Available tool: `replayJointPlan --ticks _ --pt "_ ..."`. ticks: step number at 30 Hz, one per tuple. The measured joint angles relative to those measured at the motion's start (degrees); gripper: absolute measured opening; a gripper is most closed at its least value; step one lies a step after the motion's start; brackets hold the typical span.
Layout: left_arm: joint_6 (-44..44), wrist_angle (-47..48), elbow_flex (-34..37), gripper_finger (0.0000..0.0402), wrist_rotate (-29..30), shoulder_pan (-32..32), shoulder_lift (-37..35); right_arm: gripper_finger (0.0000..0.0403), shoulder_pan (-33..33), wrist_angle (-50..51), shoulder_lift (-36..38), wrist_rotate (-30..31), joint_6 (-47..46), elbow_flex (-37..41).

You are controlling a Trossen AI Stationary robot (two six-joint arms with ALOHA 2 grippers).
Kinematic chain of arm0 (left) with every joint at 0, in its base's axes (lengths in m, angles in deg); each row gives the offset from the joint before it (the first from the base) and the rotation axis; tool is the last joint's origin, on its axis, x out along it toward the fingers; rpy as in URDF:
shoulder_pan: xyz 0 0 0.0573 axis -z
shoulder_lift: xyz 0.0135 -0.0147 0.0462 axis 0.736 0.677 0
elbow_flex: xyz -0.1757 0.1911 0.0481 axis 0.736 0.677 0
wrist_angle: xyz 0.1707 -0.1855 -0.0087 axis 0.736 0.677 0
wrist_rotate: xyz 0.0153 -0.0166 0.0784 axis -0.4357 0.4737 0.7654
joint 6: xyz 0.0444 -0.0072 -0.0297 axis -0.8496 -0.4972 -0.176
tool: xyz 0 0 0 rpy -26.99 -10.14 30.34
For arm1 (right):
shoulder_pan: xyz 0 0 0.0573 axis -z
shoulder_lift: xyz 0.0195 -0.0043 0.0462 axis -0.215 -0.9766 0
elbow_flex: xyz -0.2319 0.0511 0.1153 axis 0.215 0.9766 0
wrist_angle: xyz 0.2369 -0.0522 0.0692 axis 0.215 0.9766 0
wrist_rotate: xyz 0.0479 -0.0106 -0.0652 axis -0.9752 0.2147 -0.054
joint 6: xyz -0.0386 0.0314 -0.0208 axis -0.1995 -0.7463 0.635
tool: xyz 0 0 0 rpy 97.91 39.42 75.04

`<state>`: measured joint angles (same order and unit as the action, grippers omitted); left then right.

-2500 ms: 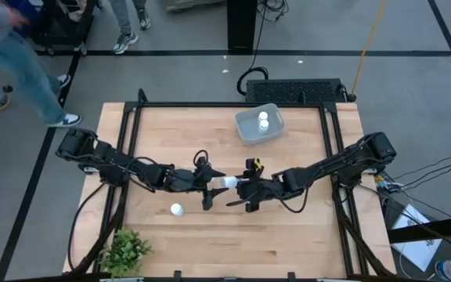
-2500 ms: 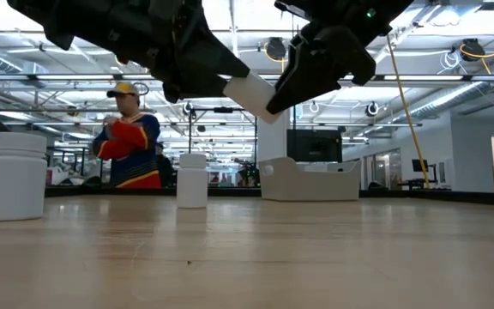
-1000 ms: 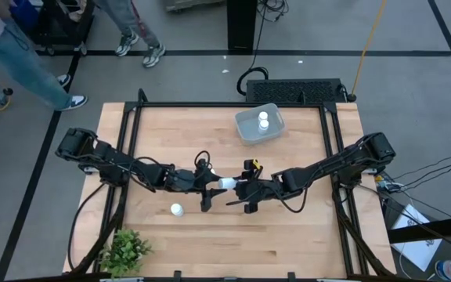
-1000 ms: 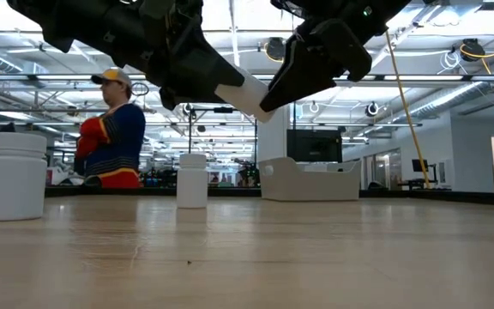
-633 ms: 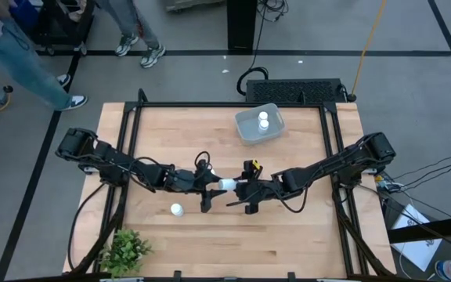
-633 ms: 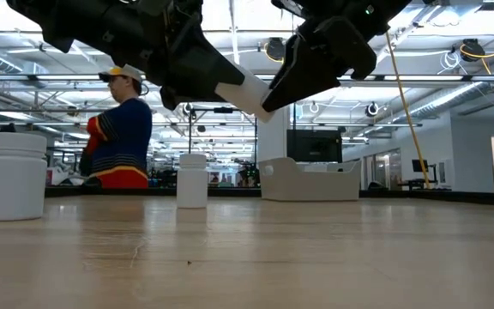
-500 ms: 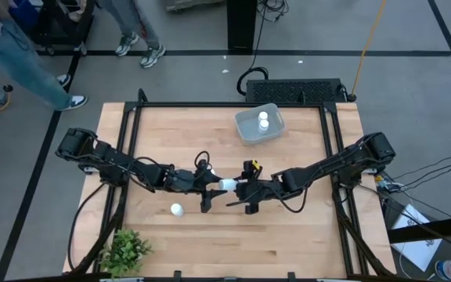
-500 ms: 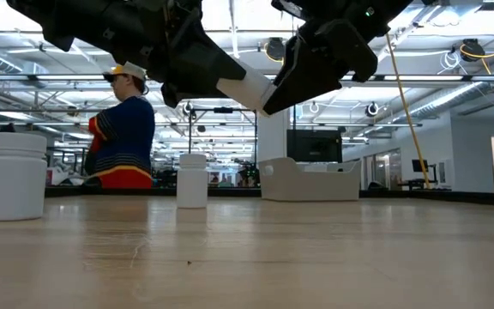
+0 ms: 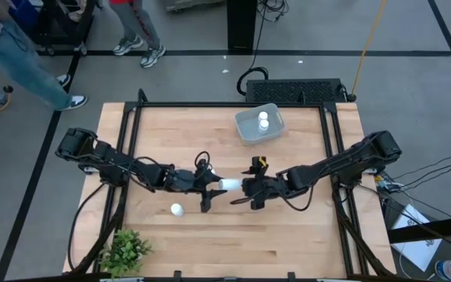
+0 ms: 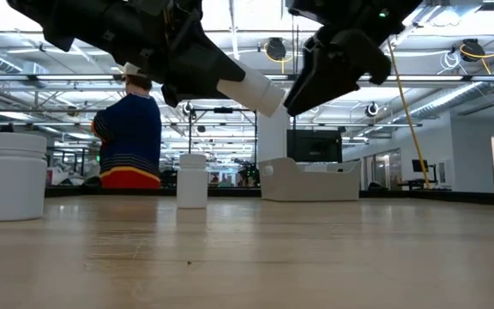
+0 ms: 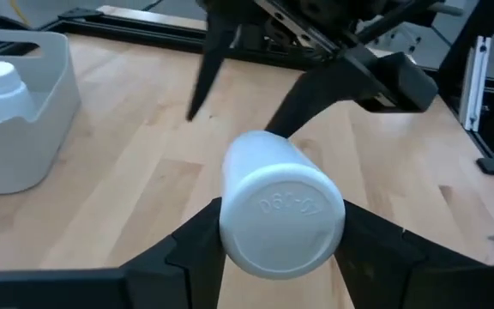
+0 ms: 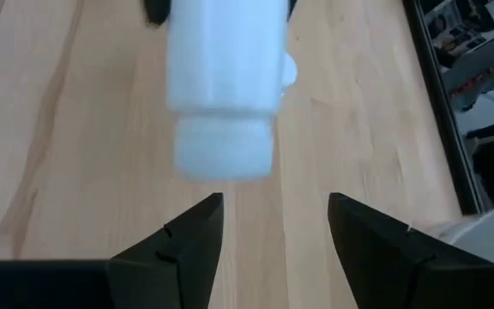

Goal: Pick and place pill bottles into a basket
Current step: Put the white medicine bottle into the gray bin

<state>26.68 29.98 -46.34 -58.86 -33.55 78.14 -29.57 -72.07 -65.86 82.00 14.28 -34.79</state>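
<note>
My left gripper [image 9: 212, 186] is shut on a white pill bottle [image 9: 227, 185] held in the air over the middle of the table. The bottle's cap [image 12: 223, 148] points toward my right gripper [image 9: 239, 193]. That gripper is open, and its fingers stand just short of the cap, apart from it. The grey-blue basket [image 9: 245, 129] stands at the far side with two bottles [image 9: 263, 121] in it. One bottle [image 9: 176, 209] stands on its base on the table nearer the front. The low view shows two standing bottles [image 10: 14, 176] [image 10: 192, 180]. My left gripper pinches the bottle's body near its base [image 11: 230, 249] between its two fingers [image 11: 191, 245], one on each side. The fingers come about level from the table's left. The bottle lies tilted along them, base toward the wrist, cap outward, and is lifted clear of the table.
A small green plant [image 9: 124, 251] stands at the table's near left corner. A black box [image 9: 296, 90] sits beyond the far edge. People [image 10: 129, 129] stand and walk beyond the table. Bare wood [image 9: 304, 235] lies at the front right.
My right gripper has drawn back slightly toward the table's right edge, from right at the bottle's cap end to just short of it. The bottle has passed from my right gripper to my left, raised and tilted as before.
</note>
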Motion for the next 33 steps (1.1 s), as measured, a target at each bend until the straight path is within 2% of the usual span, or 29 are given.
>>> replayJointPlan --ticks 6,9,11,15,21,26,33 --pt "-0.5 0.0 0.0 0.0197 0.2 0.1 0.0 0.0200 -0.6 -3.8 7.0 -0.1 -5.7 8.6" --pt "-0.7 -0.6 0.0 0.0197 0.2 0.1 0.0 0.0199 -0.5 -13.6 12.2 -0.1 -7.6 16.5" --pt "-1.1 -1.3 0.0 0.0197 0.3 0.0 0.0 0.0201 -0.6 -23.6 15.8 -1.3 -7.6 22.5" --pt "-2.0 -2.6 0.0 0.0197 0.3 0.1 0.0 0.0205 -0.5 -44.8 22.2 -7.4 -8.0 34.8" --pt "-2.3 -5.4 0.0 0.0198 -0.2 0.1 0.0 0.0205 3.5 -68.4 25.7 -21.6 -20.1 48.7" --pt "-2.8 -8.3 0.0 0.0198 -0.3 0.1 0.0 0.0217 6.0 -77.3 23.0 -25.7 -25.4 52.2" --pt "-2.9 -8.4 0.0 0.0198 -0.3 0.1 0.0 0.0282 7.1 -82.0 16.9 -28.9 -26.7 49.1"
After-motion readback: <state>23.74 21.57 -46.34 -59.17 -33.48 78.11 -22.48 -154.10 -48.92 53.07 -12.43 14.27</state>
